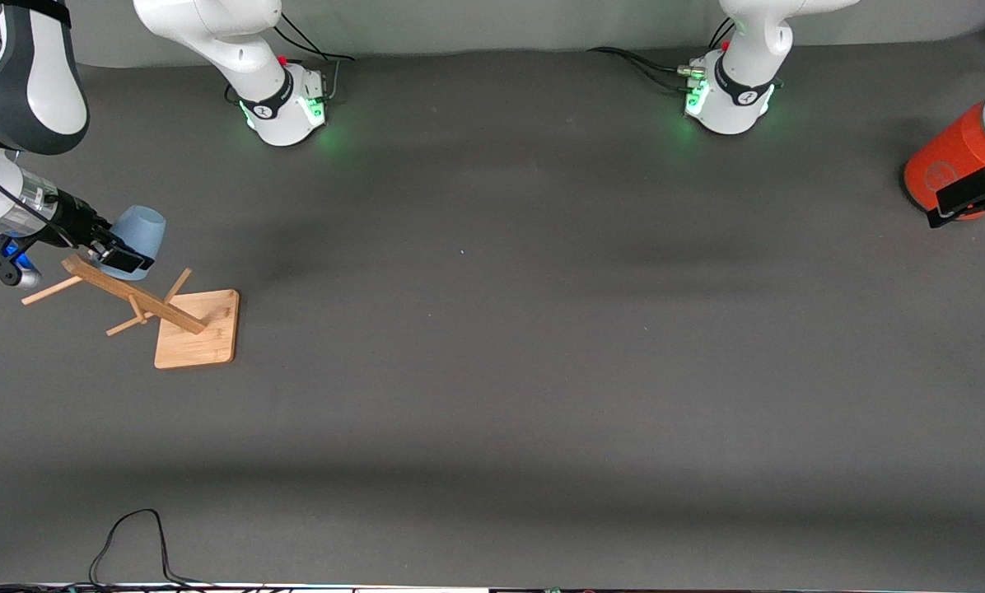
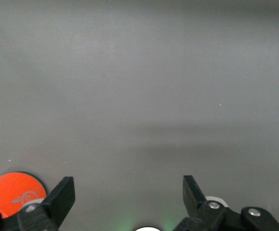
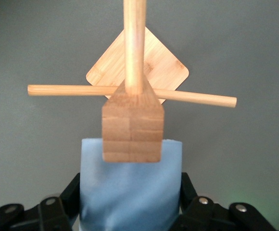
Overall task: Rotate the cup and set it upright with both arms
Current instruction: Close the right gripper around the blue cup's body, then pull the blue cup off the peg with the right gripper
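Cup (image 3: 130, 192) is clamped in our right gripper (image 3: 130, 202) at the wooden rack (image 1: 163, 309); we'd lift slowly off its peg. Left gripper (image 2: 128, 195) waits open beside the orange can (image 1: 958, 156).

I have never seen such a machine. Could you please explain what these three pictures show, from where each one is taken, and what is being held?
These are two white robot arms bolted to a grey table; each ends in a two-finger claw. The wide picture looks down from a high camera that faces them. The other two come from small cameras on the arms' wrists.

On the table stands a wooden mug rack, a post with pegs on a square base. At the left arm's end stands an orange can.

The right claw is shut on the pale blue cup, holding it up against the top of the rack. The left claw waits open, empty, beside the can.
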You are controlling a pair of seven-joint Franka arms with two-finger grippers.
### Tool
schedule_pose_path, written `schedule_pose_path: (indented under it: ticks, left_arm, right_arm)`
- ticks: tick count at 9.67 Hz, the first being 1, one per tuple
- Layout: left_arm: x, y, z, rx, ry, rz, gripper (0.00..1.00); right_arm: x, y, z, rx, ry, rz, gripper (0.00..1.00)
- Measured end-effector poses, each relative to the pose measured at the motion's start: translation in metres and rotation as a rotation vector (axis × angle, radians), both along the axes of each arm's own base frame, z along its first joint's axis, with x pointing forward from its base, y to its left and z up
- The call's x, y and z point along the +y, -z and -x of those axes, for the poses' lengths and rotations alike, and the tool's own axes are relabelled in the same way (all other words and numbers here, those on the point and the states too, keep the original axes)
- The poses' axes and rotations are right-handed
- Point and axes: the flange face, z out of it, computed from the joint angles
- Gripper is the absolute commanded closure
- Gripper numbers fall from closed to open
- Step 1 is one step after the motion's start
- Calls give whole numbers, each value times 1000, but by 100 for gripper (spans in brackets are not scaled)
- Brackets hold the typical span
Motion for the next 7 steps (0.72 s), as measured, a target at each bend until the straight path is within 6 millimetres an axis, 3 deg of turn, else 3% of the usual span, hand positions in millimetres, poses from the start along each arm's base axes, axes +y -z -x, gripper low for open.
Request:
schedule_pose_path:
  ticks: [2, 4, 7]
  left_arm:
    - [13, 17, -6, 35, -23, 4, 0]
    - [18, 41, -17, 77, -29, 8, 0]
    - [24, 39, -20, 71, -38, 8, 0]
  right_arm:
    - [0, -6, 2, -4, 0, -2, 48]
    - [1, -29, 13, -7, -4, -13, 52]
    - [18, -68, 39, 2, 37, -25, 53]
